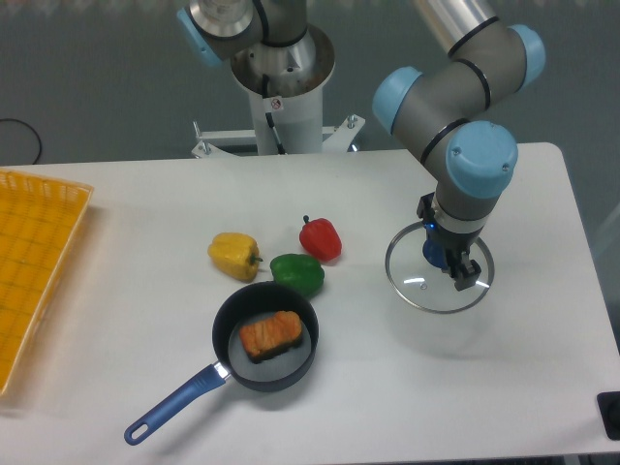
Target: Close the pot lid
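The gripper (448,260) is over the centre of the lid (439,279), its dark fingers (466,273) set about the blue knob (433,254). The knob is mostly hidden behind them, but the jaws are holding it. The lid hangs from the gripper above the white table (145,320), toward the right side, its metal rim showing all round except where the arm covers it.

The pot (266,336) stands uncovered at about eight o'clock from the lid and well apart from it, with its handle (174,404) running out toward seven o'clock. Inside the pot lies an orange-brown piece of food (271,335) (what it is cannot be made out).

Three peppers sit just beyond the pot. The green one (297,274) is just beside the pot's rim at one o'clock, the red one (321,239) near it at one o'clock again, the yellow one (234,256) at eleven o'clock from the pot. A yellow basket (34,262) lies at the table's left edge.
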Robot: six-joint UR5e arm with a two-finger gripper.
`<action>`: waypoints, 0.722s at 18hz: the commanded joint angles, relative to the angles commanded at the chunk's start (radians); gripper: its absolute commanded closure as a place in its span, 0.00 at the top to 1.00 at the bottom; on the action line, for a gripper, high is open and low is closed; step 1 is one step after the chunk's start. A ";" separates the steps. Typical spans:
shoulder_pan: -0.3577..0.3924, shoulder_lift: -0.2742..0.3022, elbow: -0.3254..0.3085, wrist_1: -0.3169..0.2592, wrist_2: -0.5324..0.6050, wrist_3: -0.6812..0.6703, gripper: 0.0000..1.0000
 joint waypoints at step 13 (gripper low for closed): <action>-0.041 0.014 -0.003 -0.035 0.002 -0.040 0.59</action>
